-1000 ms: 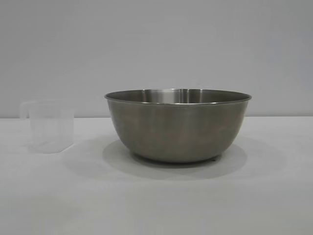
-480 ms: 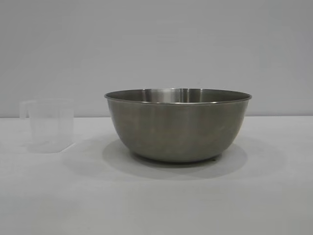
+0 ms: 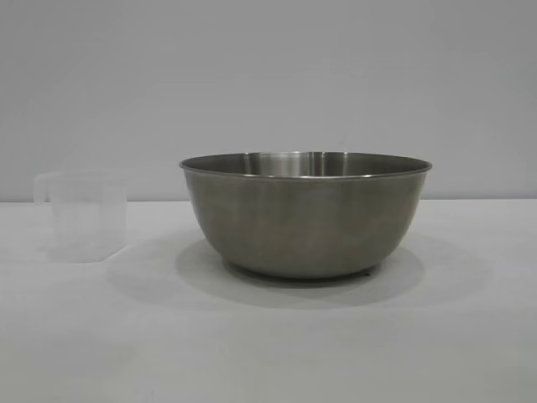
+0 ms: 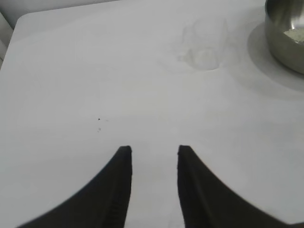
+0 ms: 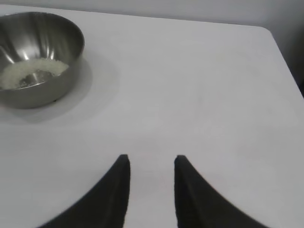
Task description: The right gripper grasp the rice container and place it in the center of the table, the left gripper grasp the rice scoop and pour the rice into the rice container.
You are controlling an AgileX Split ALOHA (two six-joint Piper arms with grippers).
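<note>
The steel rice container [image 3: 306,214] stands upright on the white table [image 3: 268,344], near the middle. It also shows in the right wrist view [image 5: 35,57], where a heap of rice [image 5: 28,72] lies in its bottom, and at the edge of the left wrist view [image 4: 287,33]. The translucent rice scoop [image 3: 82,215] stands upright to the container's left, apart from it, and shows faintly in the left wrist view [image 4: 204,42]. My left gripper [image 4: 152,151] is open and empty, well short of the scoop. My right gripper [image 5: 149,159] is open and empty, away from the container.
The table's rounded corners show in the wrist views [image 4: 23,21] [image 5: 263,31]. A plain grey wall [image 3: 268,75] stands behind the table. Neither arm shows in the exterior view.
</note>
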